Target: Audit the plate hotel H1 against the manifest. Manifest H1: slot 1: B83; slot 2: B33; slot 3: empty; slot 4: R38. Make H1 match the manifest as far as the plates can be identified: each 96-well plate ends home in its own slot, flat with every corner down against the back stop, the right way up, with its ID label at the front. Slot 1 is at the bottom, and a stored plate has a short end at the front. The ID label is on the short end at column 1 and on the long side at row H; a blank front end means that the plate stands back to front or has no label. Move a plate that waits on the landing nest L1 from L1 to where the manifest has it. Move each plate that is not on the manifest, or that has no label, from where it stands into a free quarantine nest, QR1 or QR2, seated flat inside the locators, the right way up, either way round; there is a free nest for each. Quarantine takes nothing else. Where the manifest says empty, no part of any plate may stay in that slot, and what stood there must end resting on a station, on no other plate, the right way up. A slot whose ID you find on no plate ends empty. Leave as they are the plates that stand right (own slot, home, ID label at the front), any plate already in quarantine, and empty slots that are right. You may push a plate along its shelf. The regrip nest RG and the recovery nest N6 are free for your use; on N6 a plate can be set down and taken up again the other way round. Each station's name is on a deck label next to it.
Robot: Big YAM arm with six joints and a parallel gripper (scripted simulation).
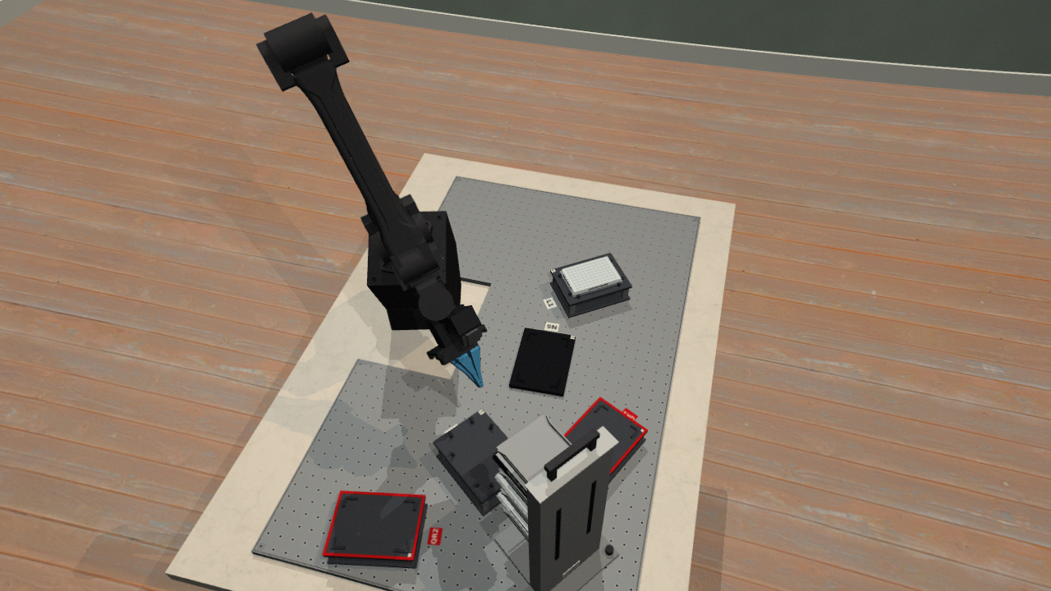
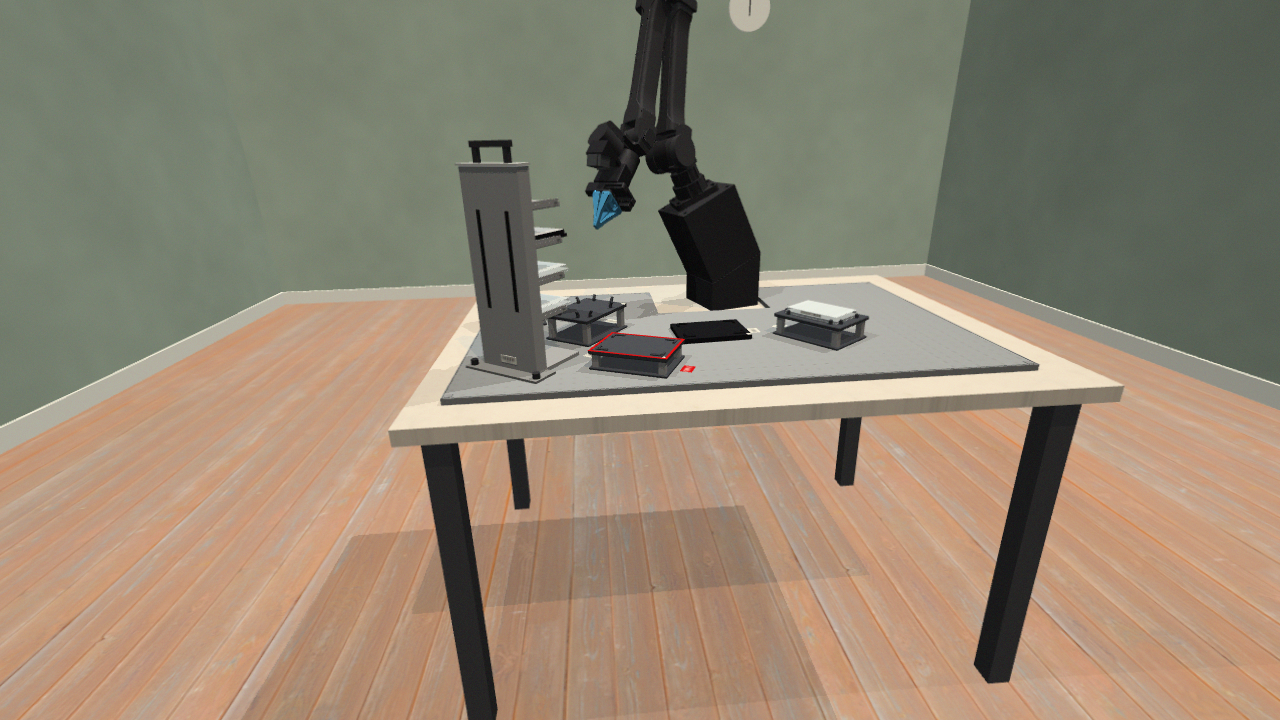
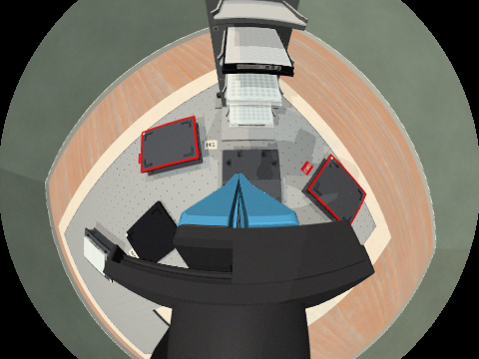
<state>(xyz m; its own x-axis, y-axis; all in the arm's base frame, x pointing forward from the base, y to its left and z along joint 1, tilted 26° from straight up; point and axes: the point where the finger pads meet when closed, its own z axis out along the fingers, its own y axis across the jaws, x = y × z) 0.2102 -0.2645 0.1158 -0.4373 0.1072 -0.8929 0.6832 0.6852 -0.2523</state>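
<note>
The plate hotel H1 [image 1: 566,485] stands at the near end of the deck, its open front facing my arm. In the wrist view the hotel [image 3: 255,40] shows three white plates stacked on its shelves: an upper one with a dark front band [image 3: 257,56], a middle one [image 3: 251,88] and a lower one [image 3: 250,115]. I cannot read any labels on these plates. Another white 96-well plate [image 1: 591,277] sits on the landing nest L1. My gripper [image 1: 470,371] is shut and empty. It hangs high above the deck between the arm base and the hotel and points at the hotel front.
The regrip nest RG [image 1: 470,448] stands directly in front of the hotel. The flat black N6 nest [image 1: 543,359] lies beside my gripper. The red-edged nests QR2 [image 1: 374,525] and QR1 [image 1: 607,428] are both empty. The arm base [image 1: 411,272] is behind.
</note>
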